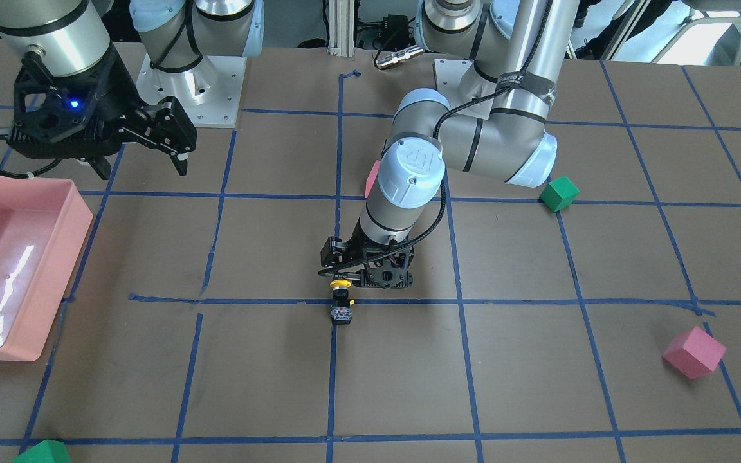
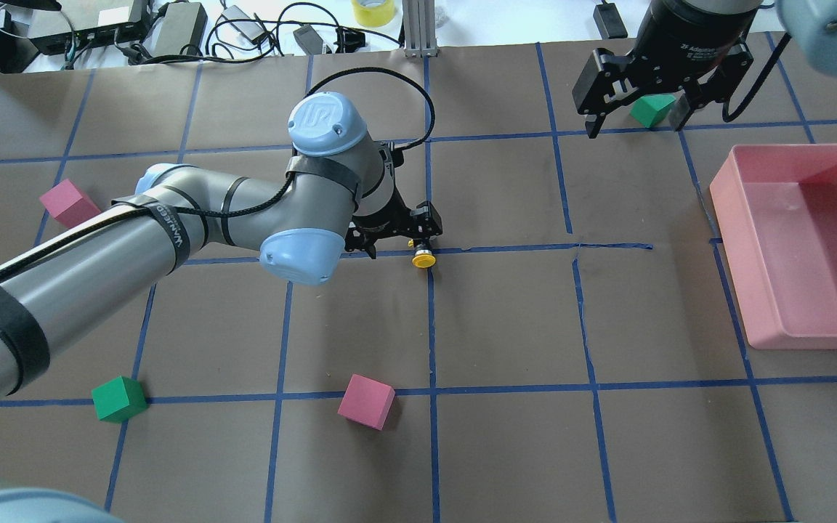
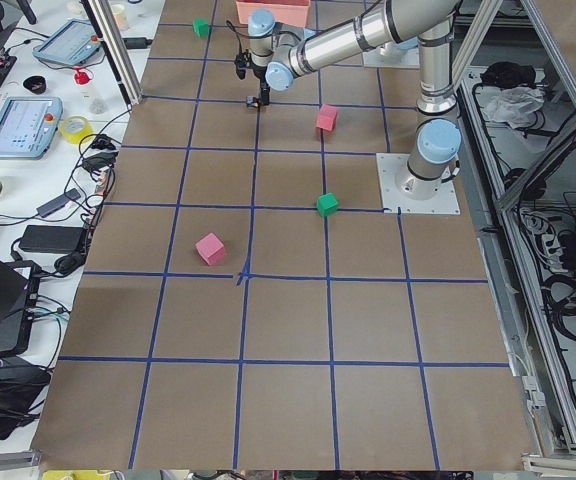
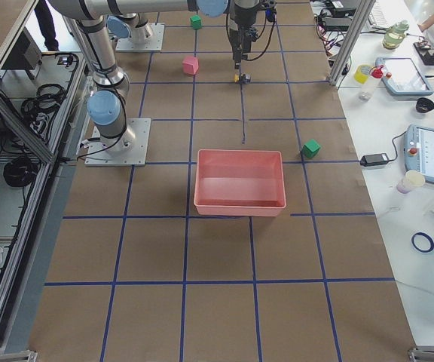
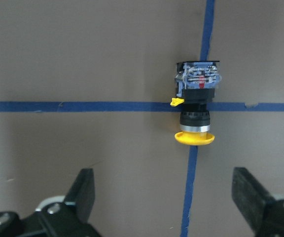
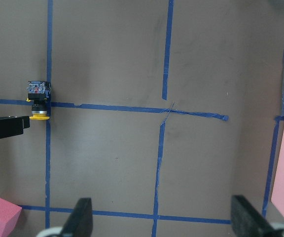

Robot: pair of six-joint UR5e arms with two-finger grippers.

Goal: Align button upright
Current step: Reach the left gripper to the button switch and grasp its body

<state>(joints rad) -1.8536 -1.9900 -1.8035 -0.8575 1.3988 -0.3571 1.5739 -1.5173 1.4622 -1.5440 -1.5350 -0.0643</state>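
Yellow-capped and lying on its side, your button (image 5: 196, 106) rests on the brown table (image 5: 58, 49) where two blue tape lines (image 5: 83, 106) cross. Its cap points toward the left gripper (image 5: 164, 180), fingers spread just short of it. Your right gripper (image 6: 162, 207) hangs spread and empty near the pink tray (image 2: 745, 269).

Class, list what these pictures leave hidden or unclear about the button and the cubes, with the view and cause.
- Overhead: of the button only the yellow cap is clear; its dark body blends with the left gripper.
- Side views: button too small.
- Front-facing: a pink cube mostly behind the left arm; a green cube cut by the bottom edge.
- Overhead: the same green cube partly behind the right gripper.
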